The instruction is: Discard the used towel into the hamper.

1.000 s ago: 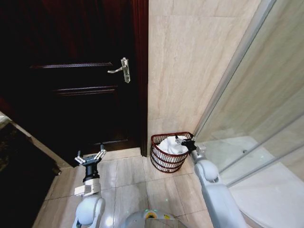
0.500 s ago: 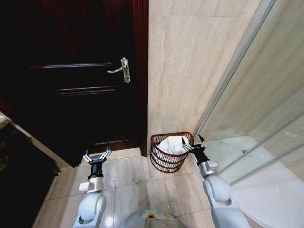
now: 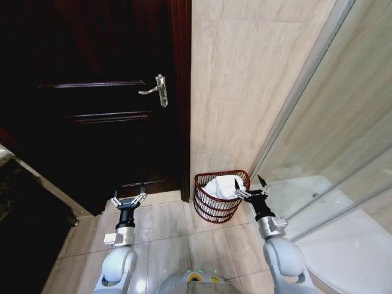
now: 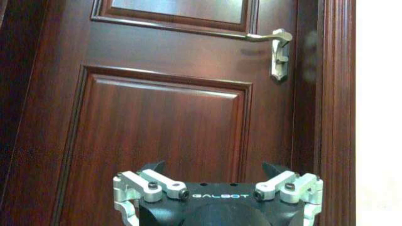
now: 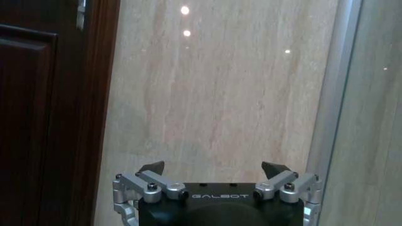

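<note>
The reddish-brown wire hamper point(image 3: 208, 207) stands on the floor against the tiled wall, beside the door frame. A white towel point(image 3: 223, 186) lies bunched inside it, its top just above the rim. My right gripper point(image 3: 249, 186) is open, raised beside the hamper's right rim, holding nothing; in the right wrist view its fingertips point(image 5: 150, 167) point at the tiled wall. My left gripper point(image 3: 128, 197) is open and empty, held up in front of the dark door, well left of the hamper. The left wrist view has its fingertips point(image 4: 154, 167) spread before the door panel.
A dark wooden door point(image 3: 92, 104) with a silver lever handle point(image 3: 158, 89) fills the left side. A glass shower screen point(image 3: 331, 141) with a metal frame runs along the right. Beige floor tiles point(image 3: 165, 223) lie between my arms.
My right gripper has drawn back from over the towel to beside the hamper's right rim and turned upward. The left gripper shifted slightly right and lower. The towel stays in the hamper.
</note>
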You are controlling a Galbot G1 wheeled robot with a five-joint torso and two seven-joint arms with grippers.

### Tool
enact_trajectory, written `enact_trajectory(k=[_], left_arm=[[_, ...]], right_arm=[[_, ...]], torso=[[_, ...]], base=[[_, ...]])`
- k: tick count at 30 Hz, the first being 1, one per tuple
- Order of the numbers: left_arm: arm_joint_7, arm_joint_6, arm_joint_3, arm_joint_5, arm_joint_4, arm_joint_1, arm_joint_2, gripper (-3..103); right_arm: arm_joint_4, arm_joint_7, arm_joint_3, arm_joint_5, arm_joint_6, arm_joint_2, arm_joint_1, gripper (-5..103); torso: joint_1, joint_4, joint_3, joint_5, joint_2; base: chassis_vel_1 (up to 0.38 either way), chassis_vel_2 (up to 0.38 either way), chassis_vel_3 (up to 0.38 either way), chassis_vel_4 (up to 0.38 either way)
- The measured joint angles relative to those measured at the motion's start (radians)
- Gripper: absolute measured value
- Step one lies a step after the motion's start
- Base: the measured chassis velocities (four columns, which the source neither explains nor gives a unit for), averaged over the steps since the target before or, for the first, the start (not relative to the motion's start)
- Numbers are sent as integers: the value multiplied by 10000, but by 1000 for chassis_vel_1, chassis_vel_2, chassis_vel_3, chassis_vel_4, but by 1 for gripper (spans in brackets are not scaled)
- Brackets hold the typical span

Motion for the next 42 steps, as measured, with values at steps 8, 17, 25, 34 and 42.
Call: enact_trajectory(k=[8, 17, 25, 34, 42], left_arm=[[12, -14, 4, -3, -56, 51, -14, 100], [13, 161, 0, -4, -214, 118, -63, 100], [28, 229, -17, 4, -267, 110, -117, 100], [-40, -104, -68, 208, -191, 69, -200, 100], [-75, -285, -67, 280, -173, 106, -294, 100]], right_arm=[[33, 1, -21, -43, -30, -30, -72, 100], [34, 10, 72, 154, -24, -163, -149, 100], [35, 10, 101, 236, 22, -179, -177, 100], [52, 4, 91, 327, 59, -187, -215, 100], [165, -35, 205, 446, 48, -288, -391, 100]], torso=[[0, 0, 0, 0, 0], [0, 0, 1, 0, 0], [0, 0, 1, 0, 0], [1, 3, 1, 1, 0], [1, -2, 1, 1, 0]], base=[[0, 0, 0, 0], [0, 0, 0, 0], [0, 0, 0, 0], [42, 47, 39, 47], [7, 6, 4, 5]])
